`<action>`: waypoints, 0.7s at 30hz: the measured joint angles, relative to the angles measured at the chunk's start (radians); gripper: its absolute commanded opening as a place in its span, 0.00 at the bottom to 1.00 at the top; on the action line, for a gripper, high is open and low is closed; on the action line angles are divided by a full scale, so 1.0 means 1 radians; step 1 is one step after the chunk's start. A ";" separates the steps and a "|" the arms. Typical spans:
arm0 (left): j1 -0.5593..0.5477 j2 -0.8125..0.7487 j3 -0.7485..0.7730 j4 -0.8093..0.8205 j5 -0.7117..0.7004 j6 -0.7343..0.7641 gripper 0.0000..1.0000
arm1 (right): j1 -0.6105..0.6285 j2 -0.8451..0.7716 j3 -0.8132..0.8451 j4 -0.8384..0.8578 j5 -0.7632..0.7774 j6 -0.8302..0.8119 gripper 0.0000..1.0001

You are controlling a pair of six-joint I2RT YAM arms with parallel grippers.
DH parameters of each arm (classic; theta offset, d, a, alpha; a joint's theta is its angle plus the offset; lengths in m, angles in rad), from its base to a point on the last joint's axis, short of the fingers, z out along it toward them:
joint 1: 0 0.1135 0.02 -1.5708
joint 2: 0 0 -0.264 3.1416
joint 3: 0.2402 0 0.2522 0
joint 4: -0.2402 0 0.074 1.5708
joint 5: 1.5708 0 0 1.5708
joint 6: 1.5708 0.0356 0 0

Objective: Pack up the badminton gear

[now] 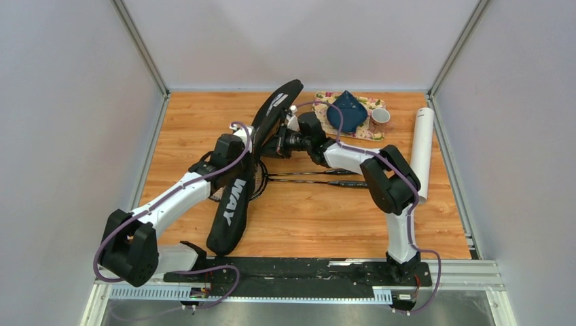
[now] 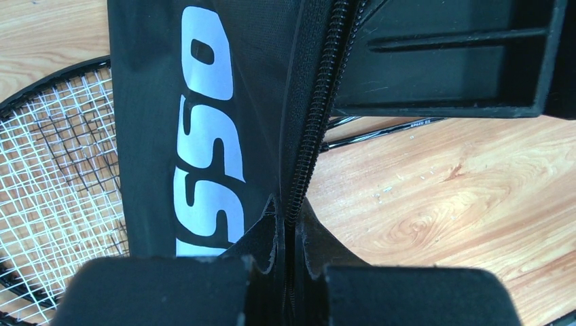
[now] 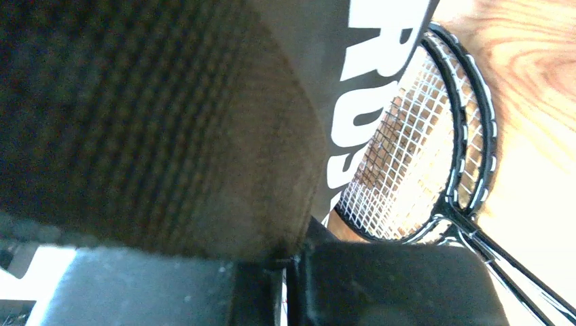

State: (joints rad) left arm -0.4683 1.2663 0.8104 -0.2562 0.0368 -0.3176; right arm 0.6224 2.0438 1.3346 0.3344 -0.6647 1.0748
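Wooden table (image 1: 326,224), walled in plain white on three sides. Principal item: one long black racket cover (image 1: 231,204), white lettering, which lay left of centre, running from the near edge toward the far wall, its far end lifted off the wood. Two rackets (image 3: 414,156) lay with their strung heads beneath the cover's middle and their shafts pointing right; whether the heads were inside the cover could not be told. The left gripper (image 2: 289,272) was clamped tight on the cover's zip seam about mid-length. The right gripper (image 3: 291,272), reaching in from the right, had its fingers drawn almost together on the fabric edge nearer the far end. Judged purpose: two pinches to part the zip opening over the heads. One white tube (image 1: 422,149) lay along the right edge, well apart. No shuttlecocks were seen. Not gear: a floral tray (image 1: 325,103) with a blue cloth (image 1: 346,112) and a small cup (image 1: 380,117), far side, right of the cover's tip.
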 measured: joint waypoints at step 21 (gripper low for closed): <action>0.047 -0.009 -0.009 0.050 0.094 -0.039 0.69 | 0.005 -0.218 -0.038 -0.267 0.098 -0.223 0.00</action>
State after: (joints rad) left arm -0.4210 1.2575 0.8017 -0.2066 0.1310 -0.3569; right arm 0.6270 1.8256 1.2968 0.0673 -0.5663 0.8516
